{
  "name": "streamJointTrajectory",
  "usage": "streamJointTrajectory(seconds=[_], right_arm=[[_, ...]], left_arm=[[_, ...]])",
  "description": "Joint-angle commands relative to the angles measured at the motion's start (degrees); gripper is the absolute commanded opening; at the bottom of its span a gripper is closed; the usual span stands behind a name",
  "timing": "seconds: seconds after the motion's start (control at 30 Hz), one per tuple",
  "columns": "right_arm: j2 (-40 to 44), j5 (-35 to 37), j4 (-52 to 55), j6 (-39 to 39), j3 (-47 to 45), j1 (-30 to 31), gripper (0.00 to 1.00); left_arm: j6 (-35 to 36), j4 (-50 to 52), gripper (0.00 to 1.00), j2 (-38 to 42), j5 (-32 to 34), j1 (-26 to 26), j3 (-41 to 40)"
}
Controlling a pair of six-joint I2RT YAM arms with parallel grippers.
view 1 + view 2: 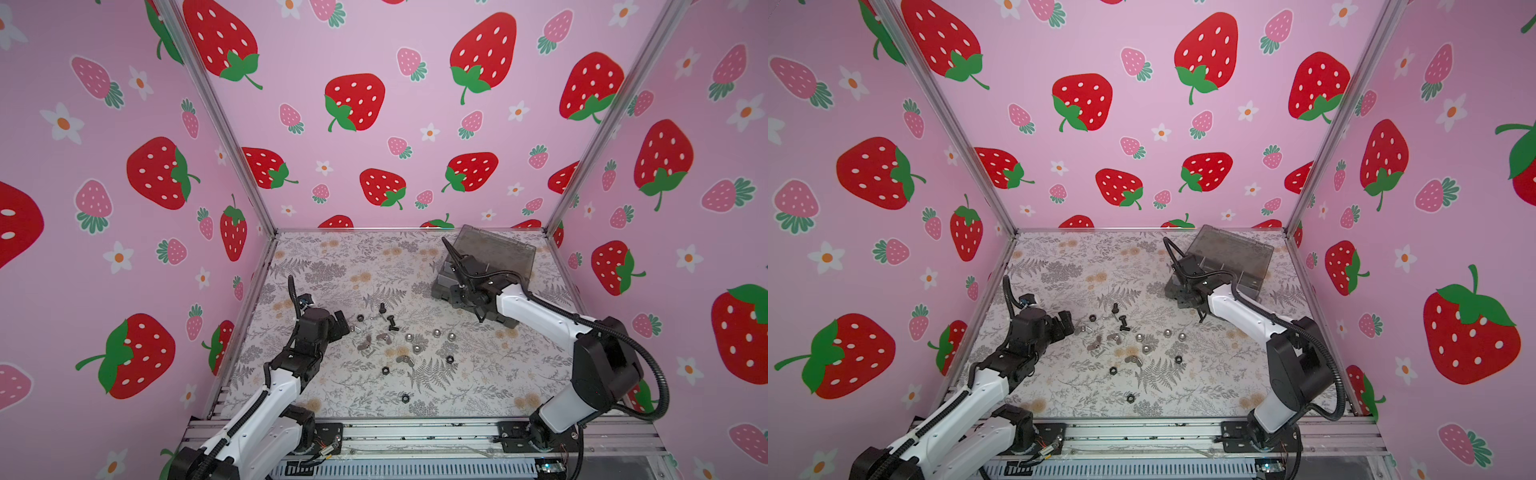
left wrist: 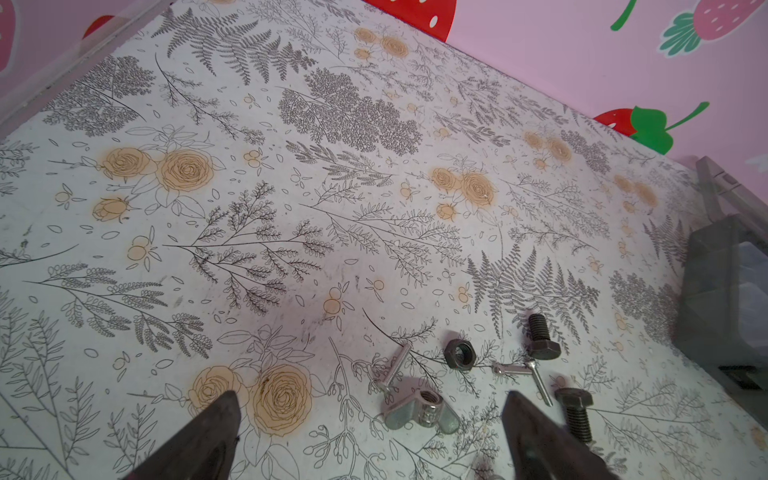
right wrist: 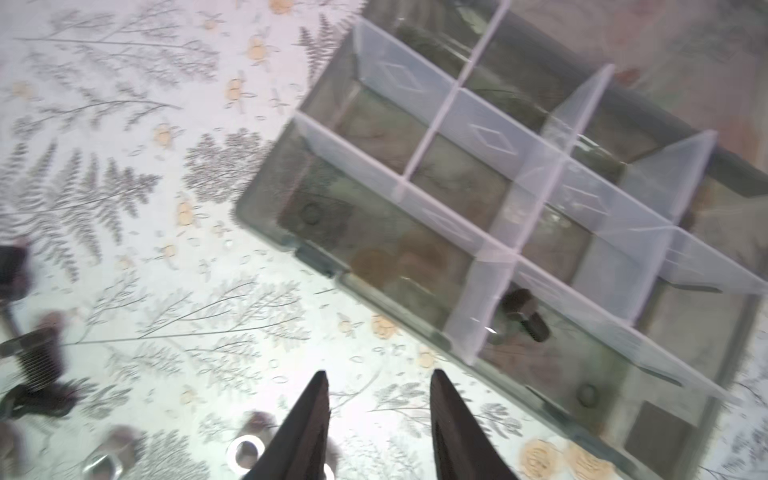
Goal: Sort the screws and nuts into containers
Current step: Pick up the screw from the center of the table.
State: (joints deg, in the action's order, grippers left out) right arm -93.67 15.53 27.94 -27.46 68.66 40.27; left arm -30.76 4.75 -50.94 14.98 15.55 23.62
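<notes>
Left gripper [image 2: 370,400] stands wide open and empty. On the table [image 2: 291,208], a silver wing nut [image 2: 419,411] lies between its fingers, with a silver screw [image 2: 395,365] and a black nut [image 2: 458,353] just beyond. Right gripper [image 3: 378,374] is parted, holding nothing, near the grey organiser box [image 3: 270,232]. One black bolt [image 3: 524,316] lies in a compartment along its near wall.

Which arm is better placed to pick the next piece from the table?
Left, probably: the left gripper, open, hovers at the wing nut; the right gripper is away, by the box.
</notes>
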Motion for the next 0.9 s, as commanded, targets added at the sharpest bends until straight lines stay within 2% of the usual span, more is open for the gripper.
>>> streamJointTrajectory(seconds=[0.0,0.23,0.37,0.87], right_arm=[[-3.9,-4.0,-2.8,-1.4,3.6,3.5,0.43],[-14.4,-8.2,-3.1,-0.9,12.9,9.0,0.43],[-19.4,-9.3,-2.9,-0.8,17.4,10.9,0.43],[-28.5,-9.3,-0.6,0.7,27.5,14.5,0.47]], left_arm=[[-2.0,1.7,0.99,-0.2,0.9,0.1,2.2],[-3.5,-0.3,0.99,-0.9,1.7,0.2,1.8],[-1.8,-0.7,0.99,-2.6,0.6,0.2,3.6],[-2.8,0.5,0.99,-1.1,2.0,0.0,1.9]])
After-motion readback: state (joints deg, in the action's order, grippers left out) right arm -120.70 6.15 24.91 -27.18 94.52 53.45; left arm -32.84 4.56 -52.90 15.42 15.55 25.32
